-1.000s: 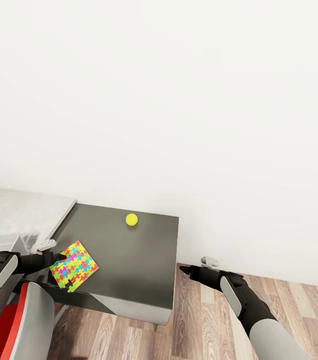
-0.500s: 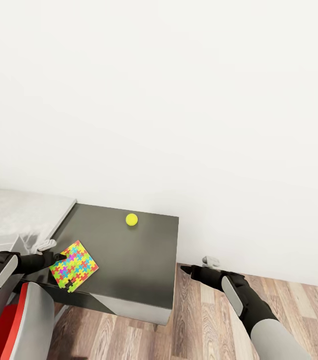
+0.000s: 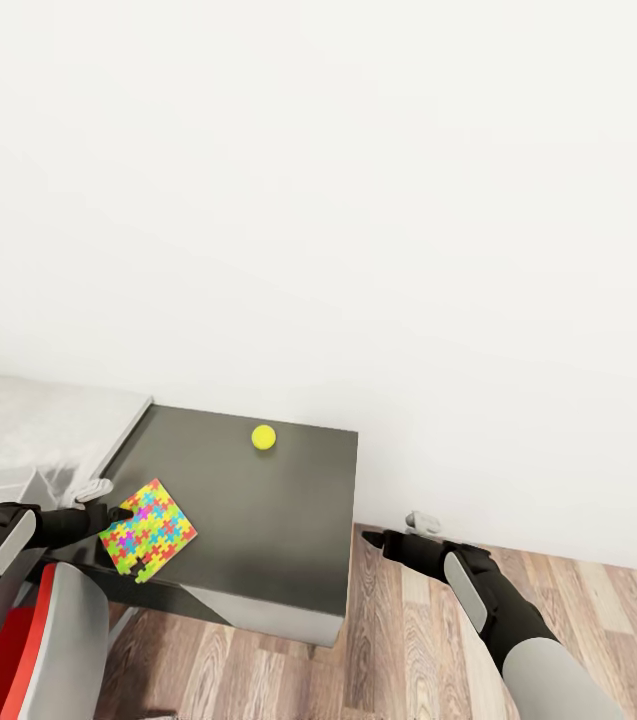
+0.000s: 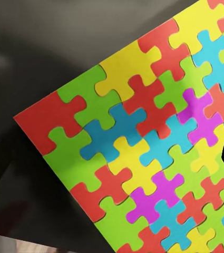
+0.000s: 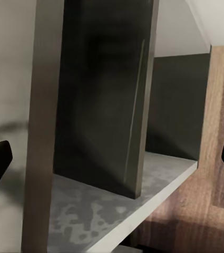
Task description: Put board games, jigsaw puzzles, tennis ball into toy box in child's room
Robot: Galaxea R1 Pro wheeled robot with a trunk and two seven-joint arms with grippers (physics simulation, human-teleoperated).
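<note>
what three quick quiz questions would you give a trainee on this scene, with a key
1. True or false: the tennis ball lies on the jigsaw puzzle.
2. Which gripper is at the puzzle's edge? A) left gripper B) right gripper
3. Fill in: the right gripper hangs beside the dark table, over the ____ floor.

Key:
1. False; the ball sits apart, nearer the wall.
2. A
3. wood
</note>
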